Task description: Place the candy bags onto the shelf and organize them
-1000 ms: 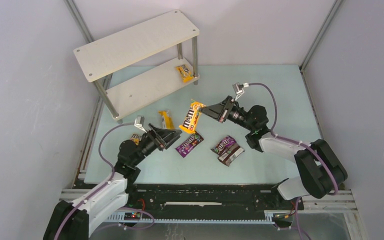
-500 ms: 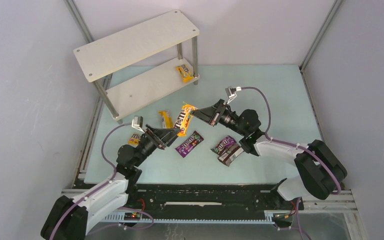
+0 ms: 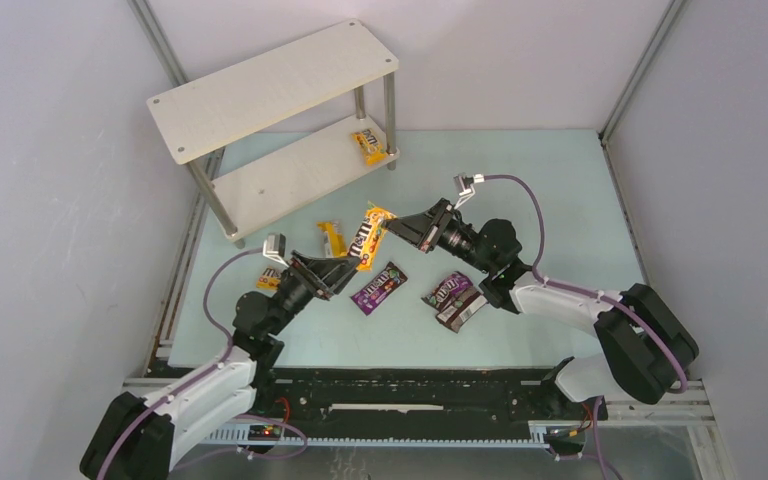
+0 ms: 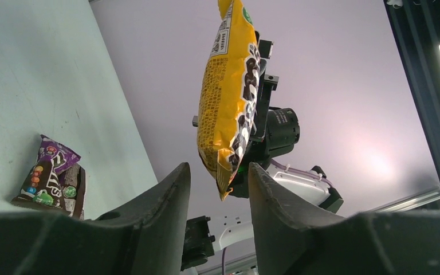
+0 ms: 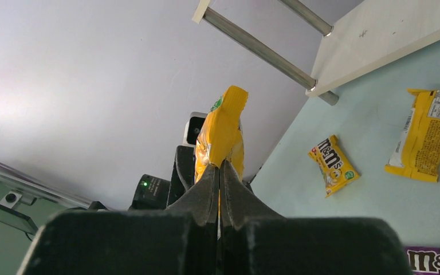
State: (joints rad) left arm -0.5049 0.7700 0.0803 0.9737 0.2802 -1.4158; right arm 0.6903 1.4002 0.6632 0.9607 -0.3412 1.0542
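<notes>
My right gripper (image 3: 392, 232) is shut on the edge of a yellow candy bag (image 3: 368, 238) and holds it above the table; the wrist view shows the fingers (image 5: 219, 166) pinched on the bag (image 5: 220, 132). My left gripper (image 3: 353, 270) is open just left of and below it. In the left wrist view the bag (image 4: 229, 97) hangs with its lower corner between my open fingertips (image 4: 219, 169), not touching them. The shelf (image 3: 270, 85) stands at the back left, with a yellow bag (image 3: 368, 146) on its lower board (image 3: 280, 180).
On the table lie a yellow bag (image 3: 331, 238), a small yellow bag (image 3: 268, 280) by my left wrist, a purple bag (image 3: 378, 287), and another purple bag (image 3: 447, 289) overlapping a dark brown one (image 3: 463, 311). Grey walls close in the back, left and right sides.
My right gripper has carried the yellow bag slightly left, up to my left gripper's open fingers. My left arm has shifted slightly. Little has moved in the last half second.
</notes>
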